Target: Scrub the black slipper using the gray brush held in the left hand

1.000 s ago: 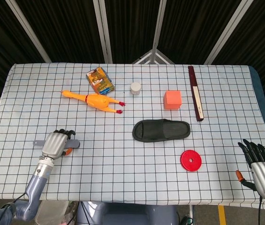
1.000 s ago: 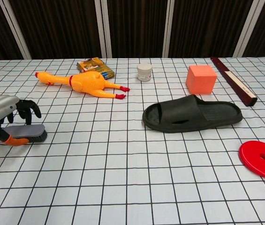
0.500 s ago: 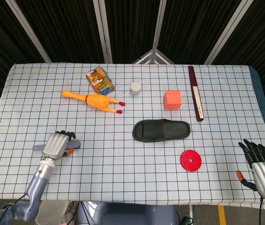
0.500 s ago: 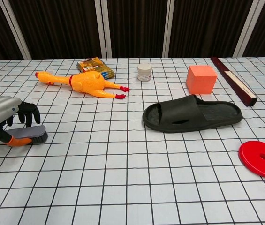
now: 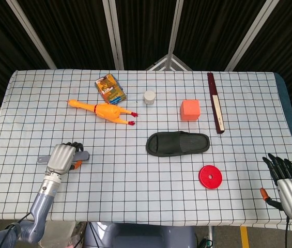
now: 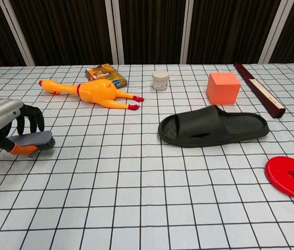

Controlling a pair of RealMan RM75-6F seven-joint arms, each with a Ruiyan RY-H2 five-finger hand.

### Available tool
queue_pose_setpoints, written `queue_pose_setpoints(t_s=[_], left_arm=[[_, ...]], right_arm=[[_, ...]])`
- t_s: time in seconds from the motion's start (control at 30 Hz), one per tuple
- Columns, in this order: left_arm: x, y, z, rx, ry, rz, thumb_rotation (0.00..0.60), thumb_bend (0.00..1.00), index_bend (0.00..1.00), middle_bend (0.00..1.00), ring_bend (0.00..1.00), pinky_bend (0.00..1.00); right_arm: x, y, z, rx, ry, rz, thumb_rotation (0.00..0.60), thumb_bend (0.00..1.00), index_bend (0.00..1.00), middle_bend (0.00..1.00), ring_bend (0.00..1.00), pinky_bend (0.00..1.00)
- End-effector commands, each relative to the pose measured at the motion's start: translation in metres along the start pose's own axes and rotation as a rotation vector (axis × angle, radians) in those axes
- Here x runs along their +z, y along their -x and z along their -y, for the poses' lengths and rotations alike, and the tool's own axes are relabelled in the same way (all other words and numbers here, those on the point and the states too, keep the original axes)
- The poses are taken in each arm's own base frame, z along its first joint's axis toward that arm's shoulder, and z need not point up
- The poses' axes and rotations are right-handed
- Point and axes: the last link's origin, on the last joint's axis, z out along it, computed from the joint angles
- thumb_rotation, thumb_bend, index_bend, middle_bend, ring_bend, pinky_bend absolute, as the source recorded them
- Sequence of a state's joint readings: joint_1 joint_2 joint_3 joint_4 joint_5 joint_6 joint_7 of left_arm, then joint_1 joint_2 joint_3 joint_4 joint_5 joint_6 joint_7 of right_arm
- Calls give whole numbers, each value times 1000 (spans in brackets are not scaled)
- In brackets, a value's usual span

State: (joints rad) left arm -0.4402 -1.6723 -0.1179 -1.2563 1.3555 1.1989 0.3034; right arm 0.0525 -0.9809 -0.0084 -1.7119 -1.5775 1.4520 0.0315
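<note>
Brush (image 6: 35, 139) is gripped in the left hand (image 6: 3, 125) near the table's left edge, fingers curled over it. Slipper (image 5: 178, 143) lies mid-table, well apart from the brush. Right hand (image 5: 290, 188) hovers at the table's right corner, fingers apart, holding nothing.

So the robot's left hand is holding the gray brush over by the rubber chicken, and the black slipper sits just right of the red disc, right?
Not quite: the black slipper lies up and left of the red disc, as the head view shows. The left hand does hold the gray brush.
</note>
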Motion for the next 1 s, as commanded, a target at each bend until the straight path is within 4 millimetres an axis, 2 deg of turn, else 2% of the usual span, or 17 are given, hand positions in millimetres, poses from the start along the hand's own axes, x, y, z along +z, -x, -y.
queue_pose_setpoints(t_s=[0.03, 0.2, 0.37, 0.57, 0.67, 0.83, 1.0], left_arm=[[4, -3, -1, -10, 4, -3, 600, 456, 546, 640, 511, 603], [23, -14, -17, -27, 46, -8, 600, 456, 546, 638, 511, 603], [50, -35, -59, -42, 137, -42, 600, 457, 546, 635, 511, 603], [72, -55, -125, -35, 250, -69, 600, 452, 546, 626, 511, 602], [80, -61, -149, -39, 282, -66, 600, 451, 546, 626, 511, 602], [94, -67, -177, -52, 301, -54, 600, 453, 546, 625, 511, 602], [110, -66, -199, -58, 297, -29, 600, 455, 546, 625, 511, 603]], right_arm=[[1, -1, 0, 1, -5, -8, 600, 415, 0, 0, 0, 0], [14, 4, 0, -3, -31, -4, 600, 414, 0, 0, 0, 0], [43, 18, 6, -66, -102, 54, 600, 418, 0, 0, 0, 0], [91, 31, 38, -126, -249, 112, 600, 486, 0, 0, 0, 19], [109, 39, 51, -153, -296, 143, 600, 526, 0, 0, 0, 29], [132, 51, 71, -167, -352, 195, 600, 683, 0, 0, 0, 69], [143, 69, 90, -193, -419, 252, 600, 713, 0, 0, 0, 75]])
